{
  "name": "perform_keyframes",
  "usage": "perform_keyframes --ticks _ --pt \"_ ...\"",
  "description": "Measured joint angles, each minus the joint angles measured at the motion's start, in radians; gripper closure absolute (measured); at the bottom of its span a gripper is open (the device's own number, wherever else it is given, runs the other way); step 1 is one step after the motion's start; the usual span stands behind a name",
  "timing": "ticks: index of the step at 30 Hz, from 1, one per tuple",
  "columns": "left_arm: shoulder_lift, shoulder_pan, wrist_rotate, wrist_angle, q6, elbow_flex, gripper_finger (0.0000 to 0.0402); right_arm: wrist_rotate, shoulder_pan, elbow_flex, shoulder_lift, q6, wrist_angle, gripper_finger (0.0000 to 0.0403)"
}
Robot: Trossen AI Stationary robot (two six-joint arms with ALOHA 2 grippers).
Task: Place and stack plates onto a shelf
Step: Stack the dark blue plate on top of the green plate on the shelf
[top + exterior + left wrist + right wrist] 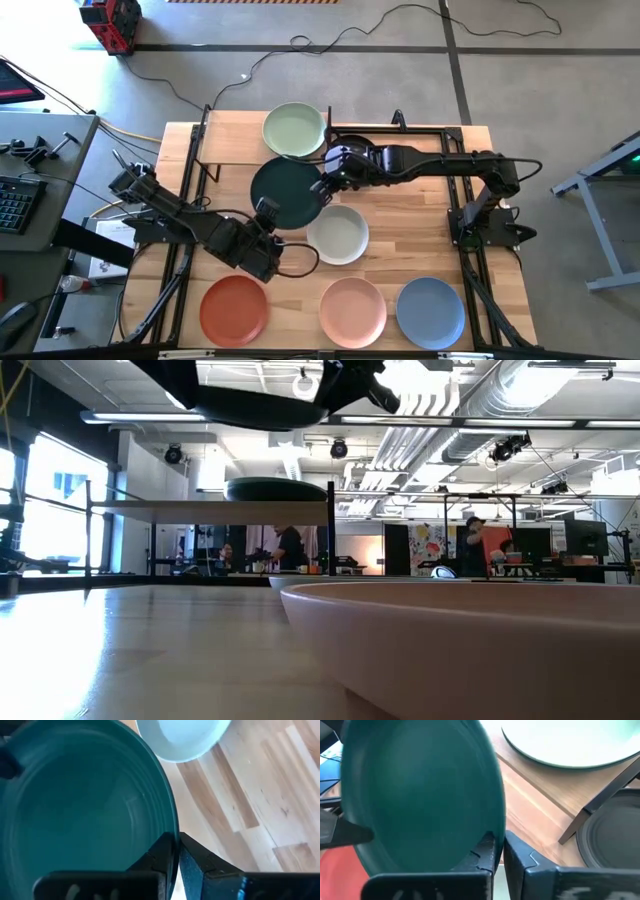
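Note:
A dark teal plate (287, 192) hangs in the air over the table's middle, between my two grippers. My left gripper (268, 212) is shut on its near-left rim, and my right gripper (326, 180) is shut on its far-right rim. The shelf (235, 150), a light-wood board on a black frame, stands at the table's far side. A pale green plate (294, 130) rests by its base on the board. A charcoal plate (352, 148) lies beside the board, within the black frame. From table height the teal plate (260, 408) shows well above the shelf board (200, 510). My left gripper pinches the teal plate's rim (172, 832) between its two fingers, one on the inner face and one on the outer. It comes slanting down from the table's near left. The plate is lifted clear of the table. My right gripper pinches the opposite rim (499, 827) between its two fingers, one inside the plate and one outside. It comes slanting down from the table's right. The plate hangs clear, its hollow face up.
An off-white plate (338, 233) lies on the table just near of the teal one. Along the near edge lie a terracotta plate (234, 308), a pink plate (352, 310) and a blue plate (430, 310). Black frame uprights (580, 820) stand at the shelf's end.

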Motion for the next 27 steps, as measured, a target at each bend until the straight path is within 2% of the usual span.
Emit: perform_keyframes --ticks 7,17,21,27 --pt "0.0 0.001 0.008 -0.004 -0.067 0.0 0.0378 -0.001 0.0 0.0 0.0 0.007 0.0 0.0401" --pt "0.0 0.035 0.15 -0.006 -0.267 0.0 0.0331 -0.009 0.001 0.0 0.0 0.007 -0.001 0.0403" --pt "0.0 0.036 0.152 0.002 -0.396 0.0 0.0308 -0.008 0.001 0.0 0.0 0.008 -0.001 0.0403" --pt "0.0 0.036 0.152 0.009 -0.407 0.0 0.0295 -0.007 0.001 0.0 0.0 0.009 -0.001 0.0403"
